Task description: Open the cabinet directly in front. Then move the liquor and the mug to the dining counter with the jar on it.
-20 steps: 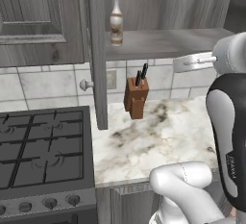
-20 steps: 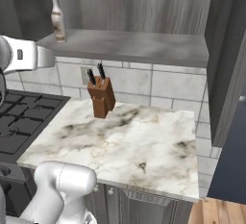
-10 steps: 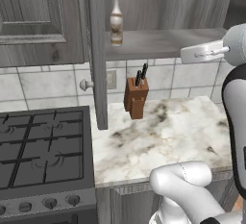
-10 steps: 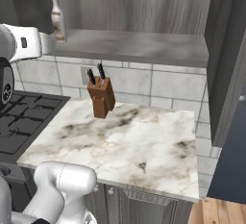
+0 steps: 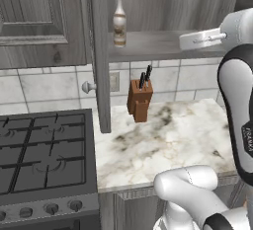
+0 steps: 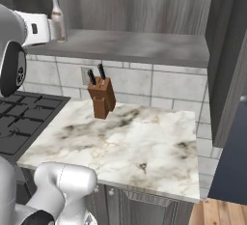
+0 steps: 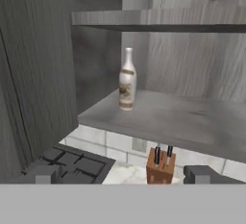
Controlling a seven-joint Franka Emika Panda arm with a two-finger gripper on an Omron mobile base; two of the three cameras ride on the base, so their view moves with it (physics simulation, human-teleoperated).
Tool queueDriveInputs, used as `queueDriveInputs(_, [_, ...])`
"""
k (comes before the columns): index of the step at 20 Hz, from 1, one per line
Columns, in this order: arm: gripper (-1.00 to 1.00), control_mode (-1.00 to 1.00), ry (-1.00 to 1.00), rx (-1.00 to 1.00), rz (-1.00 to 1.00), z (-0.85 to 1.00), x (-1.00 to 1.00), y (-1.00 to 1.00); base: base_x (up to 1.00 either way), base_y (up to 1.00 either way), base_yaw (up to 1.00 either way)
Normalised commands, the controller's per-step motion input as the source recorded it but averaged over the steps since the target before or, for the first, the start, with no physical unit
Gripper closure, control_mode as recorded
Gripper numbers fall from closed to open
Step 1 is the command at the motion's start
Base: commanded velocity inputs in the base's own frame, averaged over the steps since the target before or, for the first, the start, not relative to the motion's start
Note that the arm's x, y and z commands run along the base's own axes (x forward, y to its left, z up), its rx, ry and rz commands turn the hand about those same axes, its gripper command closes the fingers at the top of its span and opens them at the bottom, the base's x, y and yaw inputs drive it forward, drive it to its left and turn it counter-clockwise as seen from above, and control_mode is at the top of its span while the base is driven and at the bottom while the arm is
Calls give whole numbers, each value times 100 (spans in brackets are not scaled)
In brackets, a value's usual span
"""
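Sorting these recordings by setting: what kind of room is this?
A kitchen, rendered: a gas stove beside a marble worktop with a tiled backsplash, a knife block on it, and an open wall cabinet whose shelf holds a liquor bottle.

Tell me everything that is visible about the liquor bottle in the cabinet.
The liquor bottle is slim and pale cream, with a long narrow neck and a brown label band around its body. It looks like glass or ceramic. It stands upright on the lower shelf of the open cabinet, near the shelf's left end, above the knife block. Only the shelf touches it; the hand is apart from it, with its fingers spread wide.
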Motion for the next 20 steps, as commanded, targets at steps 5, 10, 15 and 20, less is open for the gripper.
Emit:
queueDriveInputs(5, [-100, -100, 0, 0, 0, 2, 49, 9, 0, 0, 0])
queueDriveInputs(10, [-100, -100, 0, 0, 0, 0, 47, 11, 0, 0, 0])
queueDriveInputs(15, [-100, -100, -1, 1, 0, 0, 49, 18, 0, 0, 0])
queueDriveInputs(20, [-100, -100, -4, 3, 0, 0, 48, 21, 0, 0, 0])
